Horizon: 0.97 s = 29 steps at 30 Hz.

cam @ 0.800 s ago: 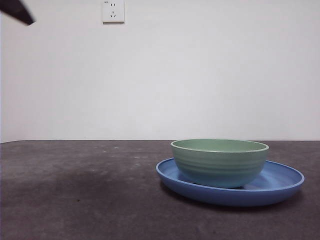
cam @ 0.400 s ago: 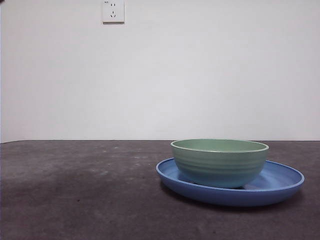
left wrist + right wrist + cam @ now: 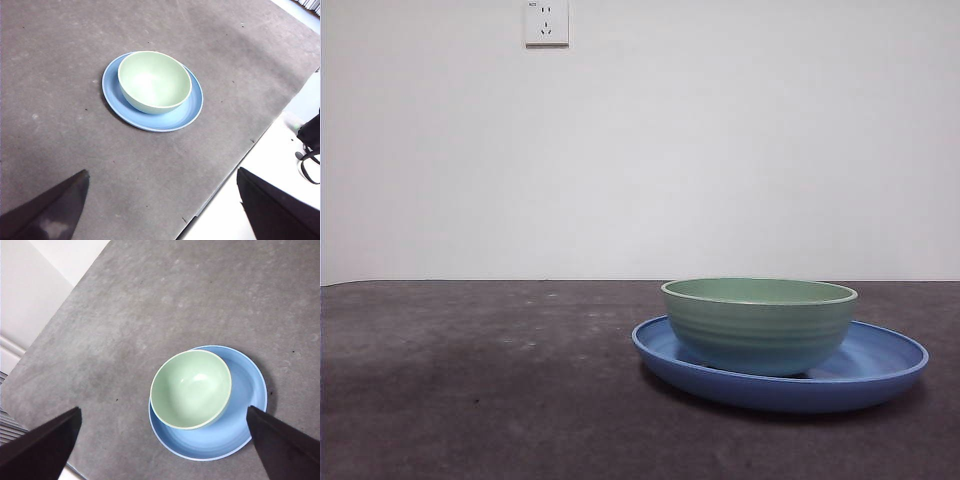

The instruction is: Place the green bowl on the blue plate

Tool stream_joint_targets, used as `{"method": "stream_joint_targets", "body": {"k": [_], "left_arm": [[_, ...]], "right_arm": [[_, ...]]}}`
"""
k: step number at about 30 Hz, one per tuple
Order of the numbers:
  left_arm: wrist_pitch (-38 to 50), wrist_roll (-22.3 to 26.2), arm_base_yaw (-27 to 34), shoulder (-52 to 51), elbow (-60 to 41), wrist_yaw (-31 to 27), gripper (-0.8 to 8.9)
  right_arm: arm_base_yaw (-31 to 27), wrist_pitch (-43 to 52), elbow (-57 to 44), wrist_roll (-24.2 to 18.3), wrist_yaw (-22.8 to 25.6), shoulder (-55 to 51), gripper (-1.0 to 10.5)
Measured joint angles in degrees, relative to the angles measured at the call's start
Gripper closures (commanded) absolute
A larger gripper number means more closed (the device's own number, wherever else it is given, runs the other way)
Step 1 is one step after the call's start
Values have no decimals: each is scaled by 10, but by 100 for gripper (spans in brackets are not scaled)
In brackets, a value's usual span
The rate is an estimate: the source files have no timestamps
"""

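Observation:
The green bowl (image 3: 759, 324) stands upright on the blue plate (image 3: 880, 372), toward the plate's left side in the front view. Both also show in the left wrist view, bowl (image 3: 154, 81) on plate (image 3: 192, 102), and in the right wrist view, bowl (image 3: 191, 388) on plate (image 3: 246, 405). My left gripper (image 3: 162, 210) is open and empty, high above the table and away from the dishes. My right gripper (image 3: 165, 450) is open and empty, high above the bowl and plate. Neither gripper shows in the front view.
The dark grey table mat (image 3: 480, 380) lies under the plate. Its edge and the white table border (image 3: 265, 165) show in the left wrist view. A white wall with a socket (image 3: 546, 22) stands behind.
The black tip of an arm at the front view's top left corner has withdrawn out of the picture. The bowl and plate have not moved.

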Motion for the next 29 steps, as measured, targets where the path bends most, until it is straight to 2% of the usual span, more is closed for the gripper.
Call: {"method": "stream_joint_targets", "body": {"k": [6, 12, 19, 24, 29], "left_arm": [[0, 0, 0, 0, 0, 0, 337], [0, 0, 0, 0, 0, 0, 337], [0, 0, 0, 0, 0, 0, 337], [0, 0, 0, 0, 0, 0, 337], [0, 0, 0, 0, 0, 0, 337]], "right_arm": [[0, -42, 0, 0, 0, 18, 372], [0, -77, 0, 0, 10, 98, 372], [0, -52, 0, -23, 29, 211, 376], [0, -17, 0, -45, 29, 291, 467], [0, 29, 0, -54, 30, 354, 467]]}}
